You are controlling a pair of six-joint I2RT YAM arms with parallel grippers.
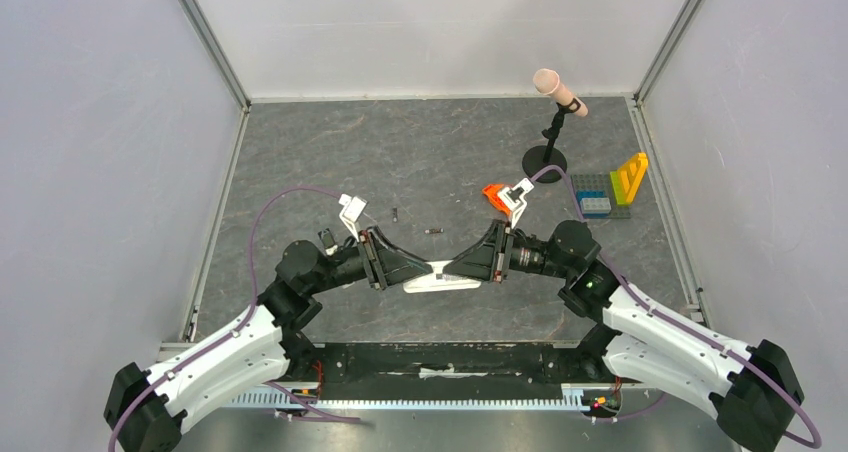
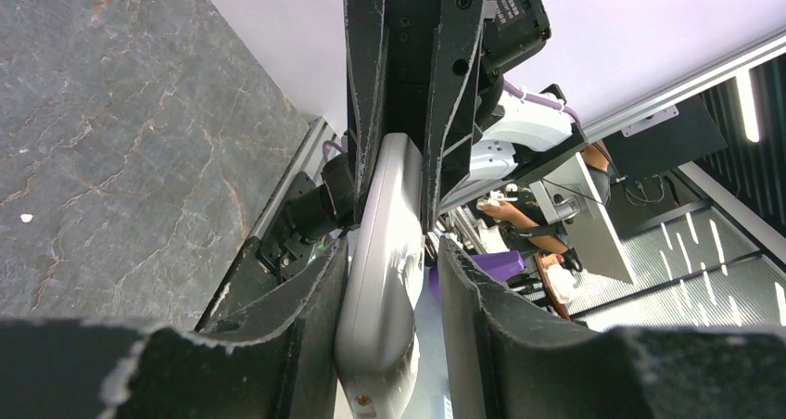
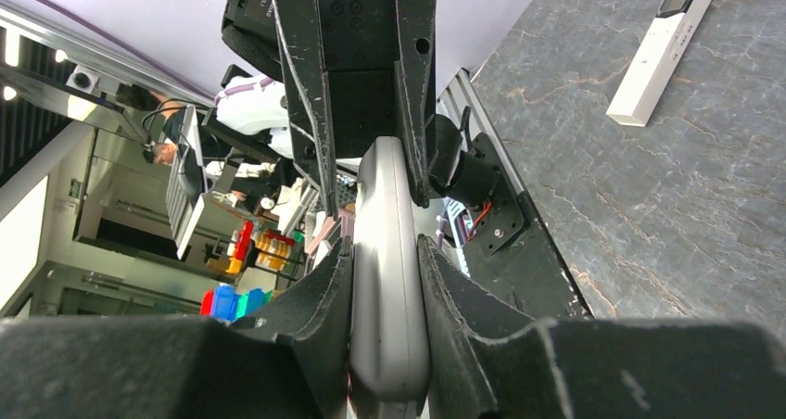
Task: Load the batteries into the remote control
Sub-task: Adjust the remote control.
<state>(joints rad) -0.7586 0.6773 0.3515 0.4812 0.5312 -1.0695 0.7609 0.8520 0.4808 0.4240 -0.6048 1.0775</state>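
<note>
left gripper [image 2: 391, 261]: jaws apart around one end of the remote control [image 1: 443, 278], gap showing on one side, so no grip there. Remote hangs in the air between the two arms, just ahead of their bases. Right gripper [image 3: 385, 252] is clamped tight on the other end. Risk: single-end hold on a long bar, a nudge could pivot or slip it. Batteries [image 1: 434, 231] lie loose on the table [image 1: 300, 152] just beyond, likely to roll. Can't tell which way the recess faces

around: white block [image 3: 663, 48] flat on the table, a lookalike. Mic stand [image 1: 548, 157] and toy bricks [image 1: 612, 192] sit far right, well apart from the remote
</note>
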